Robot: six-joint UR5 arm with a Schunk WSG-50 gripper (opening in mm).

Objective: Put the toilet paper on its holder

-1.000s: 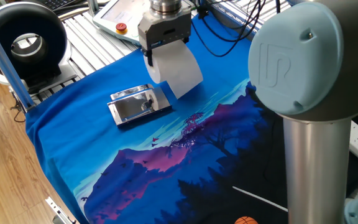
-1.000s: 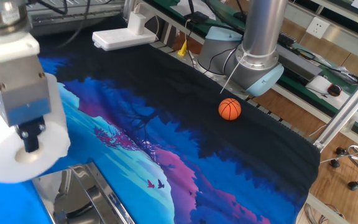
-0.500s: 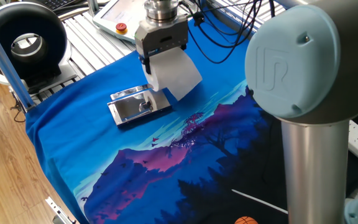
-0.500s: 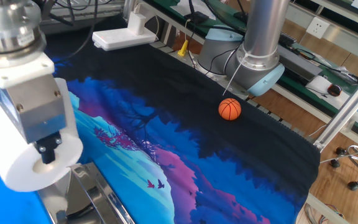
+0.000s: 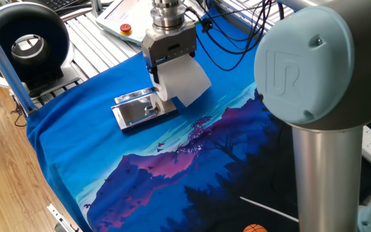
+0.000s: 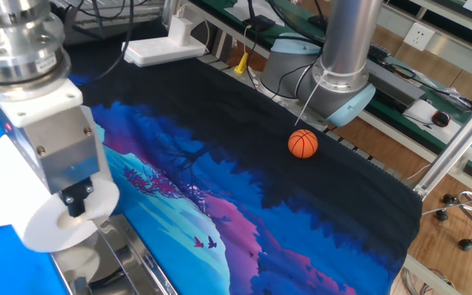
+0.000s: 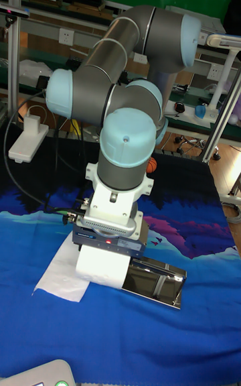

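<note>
- toilet paper is hanging in the air just over the left end of the holder, with its loose sheet trailing toward the cloth on the left side in the tall fixed view; you are carrying it, not resting it yet.
- starting at the left of one fixed view, the holder is lying flat on the blue cloth, its mirror face up and its raised edges showing; you are aiming for that face, so keep the roll's long axis running along the holder's length.
- moving right, the gripper is clamping the roll, with one finger reaching into the hollow core in the other fixed view, so the jaws are standing nearly closed on the roll's wall.
- you are doing well to come down slowly and straight; the soft roll is likely to squash or tilt if it catches a folded edge first.
- watch the trailing sheet so it is not bunching under the roll as it settles.
- further right, the orange ball is sitting well apart and is not in your way.
</note>
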